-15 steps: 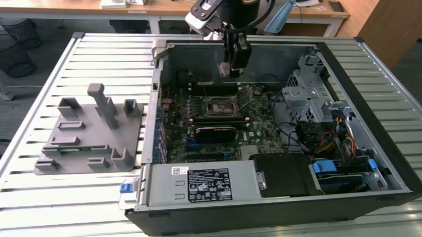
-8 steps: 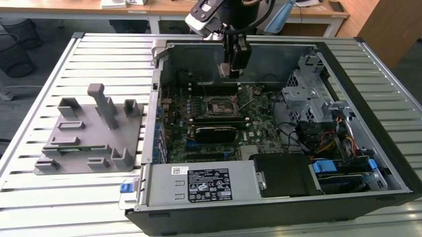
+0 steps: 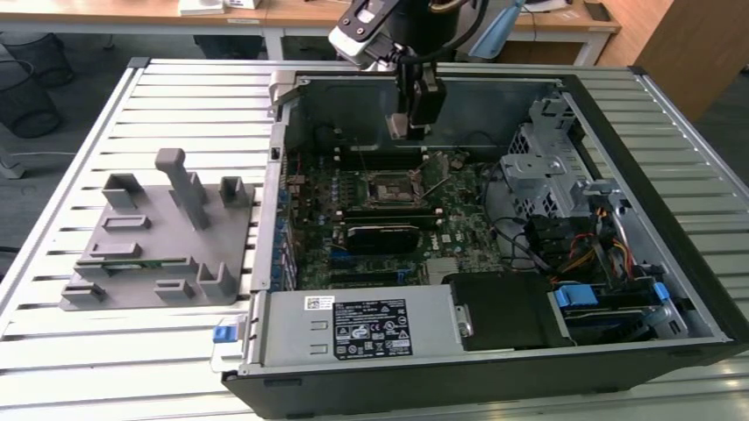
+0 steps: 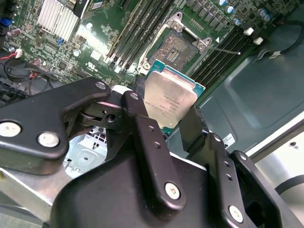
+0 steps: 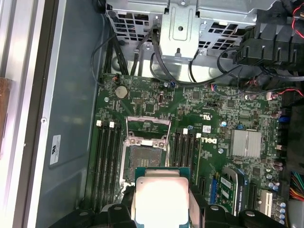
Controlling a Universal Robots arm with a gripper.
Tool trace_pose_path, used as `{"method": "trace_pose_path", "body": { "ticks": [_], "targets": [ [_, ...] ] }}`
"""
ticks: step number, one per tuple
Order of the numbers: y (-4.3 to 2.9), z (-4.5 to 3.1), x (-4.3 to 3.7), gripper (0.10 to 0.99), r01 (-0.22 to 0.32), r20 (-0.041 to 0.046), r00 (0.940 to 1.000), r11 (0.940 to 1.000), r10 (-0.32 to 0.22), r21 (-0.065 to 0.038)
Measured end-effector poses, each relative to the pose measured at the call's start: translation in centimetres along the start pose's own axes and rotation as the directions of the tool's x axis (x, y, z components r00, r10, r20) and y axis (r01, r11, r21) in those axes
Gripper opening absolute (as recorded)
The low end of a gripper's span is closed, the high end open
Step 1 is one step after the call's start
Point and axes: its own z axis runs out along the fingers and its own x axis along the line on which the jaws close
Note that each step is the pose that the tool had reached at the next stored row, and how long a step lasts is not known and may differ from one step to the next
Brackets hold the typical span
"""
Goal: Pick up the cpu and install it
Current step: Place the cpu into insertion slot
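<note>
In the exterior view the black two-fingered gripper hangs inside the open black computer case, above the green motherboard. The dark square socket with a metal frame lies below its fingertips and apart from them. What it carries is hard to make out here, perhaps a pale sliver between the tips. The grey plastic block with upright posts stands well apart from the gripper on the slatted metal table, toward the exterior view's left. In the second wrist view the fingers clamp opposite edges of the cpu, a small flat square chip with a silvery metal top and a thin pale edge, held tilted in the air. The socket lies just beyond the chip, its contact field uncovered. In the first wrist view the cpu sits between the fingertips, with the socket just past it, not touching.
</note>
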Motion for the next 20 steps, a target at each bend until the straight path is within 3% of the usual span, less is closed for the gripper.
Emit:
{"method": "trace_pose_path", "body": {
  "ticks": [15, 20],
  "targets": [
    [-0.02, 0.42, -0.01, 0.533, 0.0, -0.0001, 1.0, 1.0, 0.0, 0.0],
    [-0.05, 1.04, 0.06, 0.533, 0.0, 0.0, 1.0, 1.0, 0.0, 0.0]
  ]
}}
